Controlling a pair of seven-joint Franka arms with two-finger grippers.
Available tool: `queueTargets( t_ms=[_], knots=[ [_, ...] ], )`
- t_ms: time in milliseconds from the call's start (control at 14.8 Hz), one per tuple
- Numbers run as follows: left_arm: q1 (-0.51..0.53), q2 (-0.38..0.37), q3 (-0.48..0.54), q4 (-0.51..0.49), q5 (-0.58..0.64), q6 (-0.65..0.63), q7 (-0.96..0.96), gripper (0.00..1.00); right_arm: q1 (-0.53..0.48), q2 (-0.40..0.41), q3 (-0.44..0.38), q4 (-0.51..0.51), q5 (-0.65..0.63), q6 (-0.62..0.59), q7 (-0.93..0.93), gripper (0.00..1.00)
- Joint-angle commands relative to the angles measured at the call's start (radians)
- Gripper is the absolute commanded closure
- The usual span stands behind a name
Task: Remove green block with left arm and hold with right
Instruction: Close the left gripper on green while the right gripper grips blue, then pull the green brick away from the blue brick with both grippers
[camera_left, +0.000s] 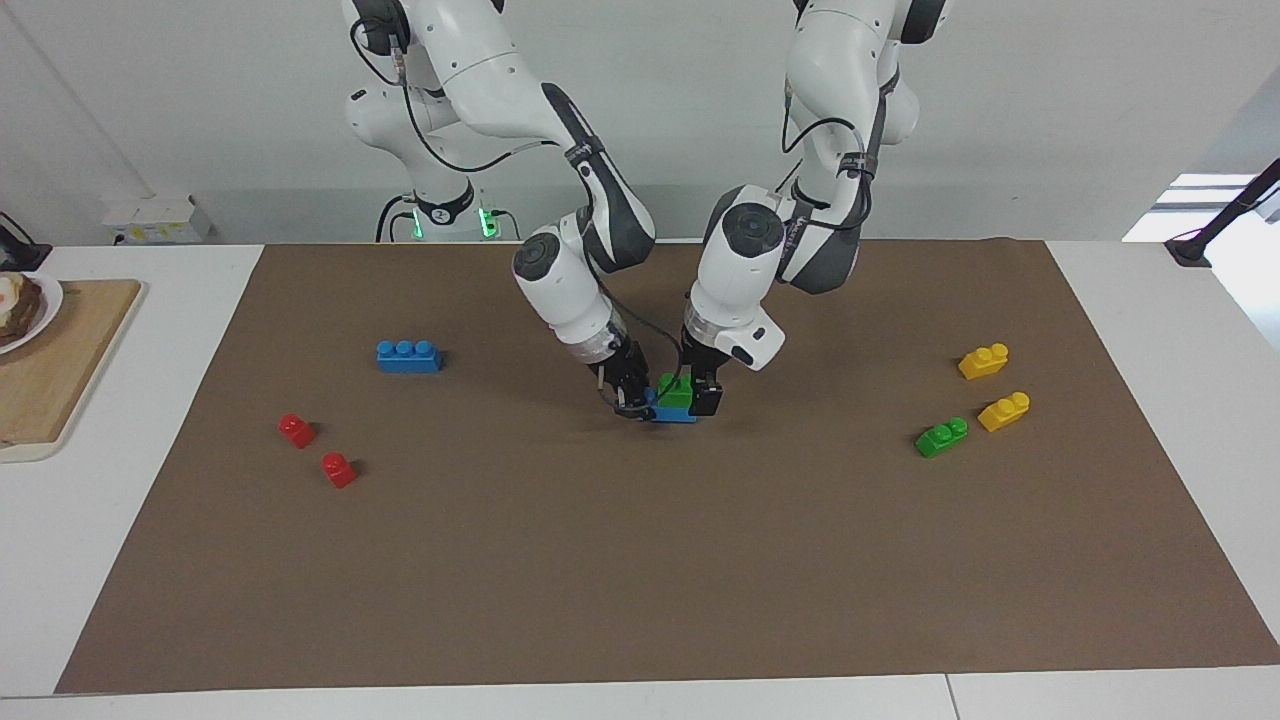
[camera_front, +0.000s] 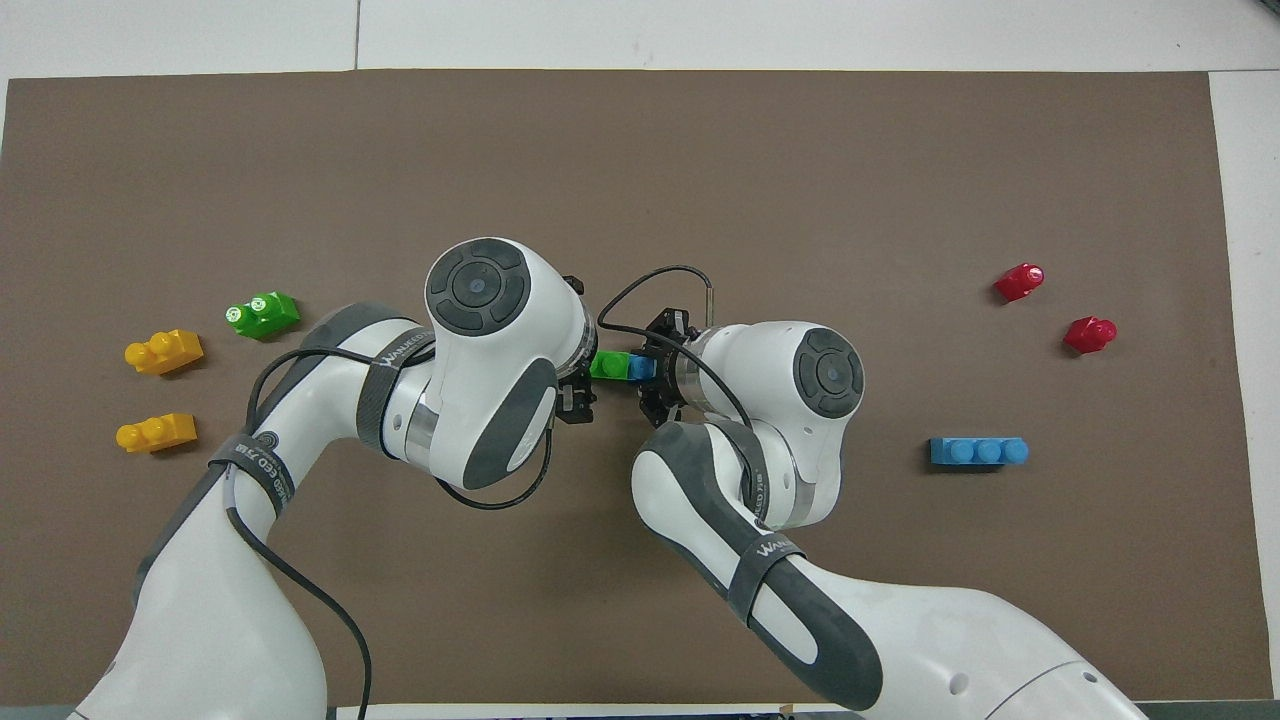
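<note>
A green block sits stacked on a short blue brick low over the middle of the brown mat. My left gripper comes down from above and is open near the green block. My right gripper, with the silver collar, is shut on the end of the blue brick. In the overhead view the green block and blue brick show between the left gripper and the right gripper. A second green block lies loose toward the left arm's end.
Two yellow bricks lie beside the loose green block. A long blue three-stud brick and two red bricks lie toward the right arm's end. A wooden board with a plate lies off the mat there.
</note>
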Motion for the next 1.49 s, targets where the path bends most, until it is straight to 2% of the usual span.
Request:
queueTargets(
  t_ms=[0,945,1283,1350,1418],
  knots=[
    [-0.051,-0.002,0.017,-0.004,0.006,0.001,-0.017,0.0,0.025,0.003,-0.002,-0.018,0.027,0.059,0.005,1.0],
    [-0.044,-0.014,0.022,-0.056,0.034,0.009,-0.023,0.02,0.027,0.005,-0.002,-0.019,0.027,0.062,-0.005,1.0],
    [-0.045,-0.016,0.022,-0.064,0.034,0.015,-0.023,0.35,0.025,0.005,-0.002,-0.019,0.027,0.062,-0.015,1.0],
    [-0.045,-0.016,0.022,-0.065,0.034,0.017,-0.023,0.46,0.025,0.005,-0.002,-0.019,0.027,0.062,-0.017,1.0],
    [-0.045,-0.016,0.022,-0.064,0.034,0.015,-0.023,0.6,0.025,0.005,-0.002,-0.019,0.027,0.062,-0.017,1.0]
  ],
)
